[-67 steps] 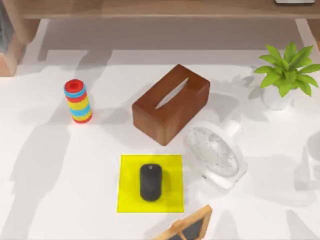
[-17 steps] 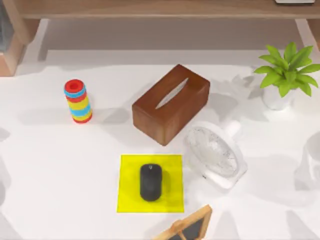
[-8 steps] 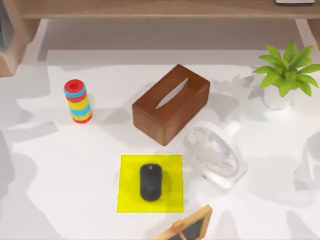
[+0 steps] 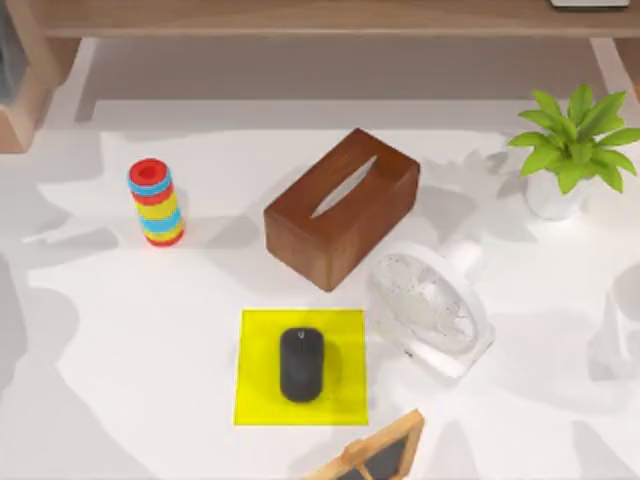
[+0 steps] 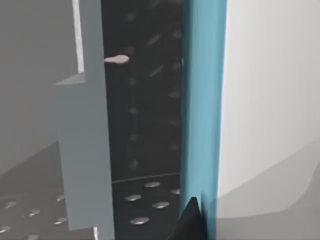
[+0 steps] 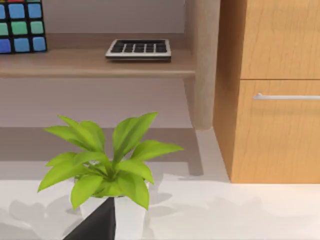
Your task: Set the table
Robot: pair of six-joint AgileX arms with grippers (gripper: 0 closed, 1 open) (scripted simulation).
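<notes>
**Tabletop scene, near to far.** At the near edge of the white tabletop (image 4: 130, 330), a wood-framed slate (image 4: 375, 452) is seen. Just beyond it, a yellow mat (image 4: 255, 370) lies flat, and a black mouse (image 4: 301, 364) rests at the mat's centre. To the right of the mat, a white fan (image 4: 430, 312) is tilted back, grille upward. Behind the mat and fan, a brown tissue box (image 4: 340, 205) is set at an angle near the middle of the tabletop. A stack of coloured rings (image 4: 155, 203) stands upright well to the box's left. A potted plant (image 4: 572, 150) stands at the far right. A wooden shelf (image 4: 300, 18) runs along the far side.

In the left wrist view, a dark tip of the left gripper (image 5: 191, 222) is seen against a blue panel (image 5: 202, 100). In the right wrist view, a dark tip of the right gripper (image 6: 97, 222) is seen before the plant's pot, with a keypad (image 6: 139, 48) on the shelf beyond. Whether either gripper is open or closed cannot be told.
</notes>
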